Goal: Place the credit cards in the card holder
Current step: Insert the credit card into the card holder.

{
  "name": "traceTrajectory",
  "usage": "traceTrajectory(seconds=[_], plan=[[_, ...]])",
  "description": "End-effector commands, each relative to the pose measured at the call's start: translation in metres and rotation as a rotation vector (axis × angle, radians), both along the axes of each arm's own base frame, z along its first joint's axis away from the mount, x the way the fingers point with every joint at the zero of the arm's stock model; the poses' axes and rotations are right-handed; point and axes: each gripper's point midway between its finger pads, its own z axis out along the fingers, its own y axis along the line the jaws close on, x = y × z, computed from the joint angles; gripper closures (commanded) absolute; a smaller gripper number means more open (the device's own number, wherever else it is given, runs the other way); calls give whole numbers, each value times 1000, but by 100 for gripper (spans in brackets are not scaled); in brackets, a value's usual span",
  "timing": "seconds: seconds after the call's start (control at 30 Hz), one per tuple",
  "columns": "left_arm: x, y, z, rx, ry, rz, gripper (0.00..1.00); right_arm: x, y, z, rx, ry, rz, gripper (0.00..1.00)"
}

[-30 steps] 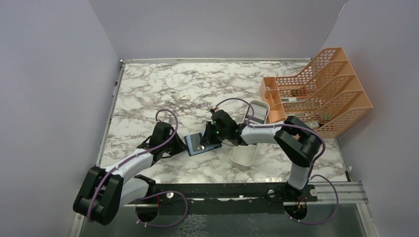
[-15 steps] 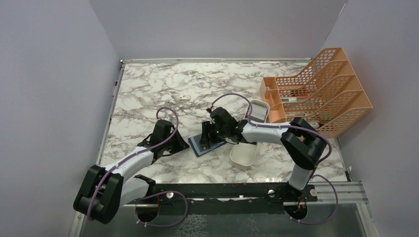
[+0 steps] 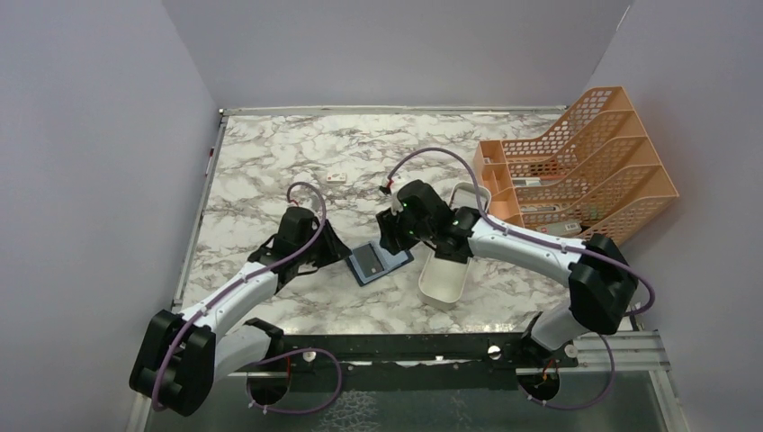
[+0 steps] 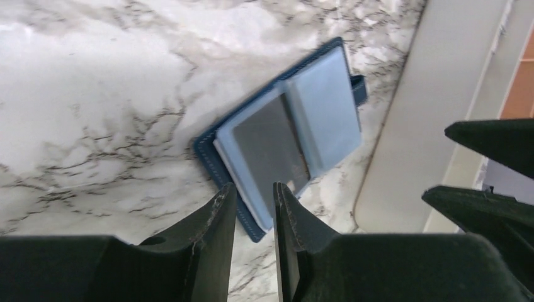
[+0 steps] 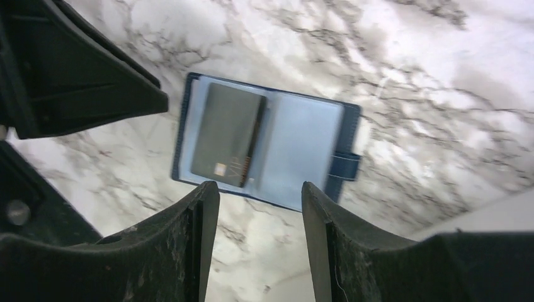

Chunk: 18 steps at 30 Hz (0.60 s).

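- The card holder (image 3: 379, 263) lies open and flat on the marble table (image 3: 270, 171), a little toward 6 o'clock from the table's middle in my overhead view.
- On the left wrist camera I see its two pale blue inner panels and a small snap tab (image 4: 359, 90) sticking out from the far panel.
- One dark grey credit card (image 5: 228, 134) rests on one inner panel, a touch askew. I cannot tell whether it sits inside a slot or only on top.
- The left gripper (image 4: 252, 189) is at the holder's 9 o'clock, right by its edge. Its fingers (image 4: 211, 242) stand a narrow gap apart with nothing between them. I cannot tell whether they touch the holder.
- The right gripper (image 5: 259, 187) hangs over the holder's 1 o'clock side, its fingers (image 5: 324, 239) spread wider than the left pair and empty. It is clear of the holder.
- A long white tray (image 3: 445, 274) lies just beside the holder at its 3 o'clock.
- An orange mesh rack (image 3: 576, 171) stands at the table's 2 o'clock edge.
- A tiny white block (image 3: 336, 177) sits well apart from the holder at its 11 o'clock.
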Motion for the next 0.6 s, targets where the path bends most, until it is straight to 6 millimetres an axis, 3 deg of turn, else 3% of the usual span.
traceTrajectory(seconds=[0.0, 0.3, 0.4, 0.57], plan=[[2, -23, 23, -33, -49, -88, 69, 20, -44, 22, -200, -204, 30, 44], [-10, -59, 24, -81, -39, -180, 66, 35, -127, 37, -490, -508, 91, 44], [-15, -66, 11, -109, -5, -195, 66, 38, -138, 45, -431, -512, 122, 44], [-24, -69, -11, -115, 61, -212, 68, 41, -159, 25, -531, -469, 171, 44]])
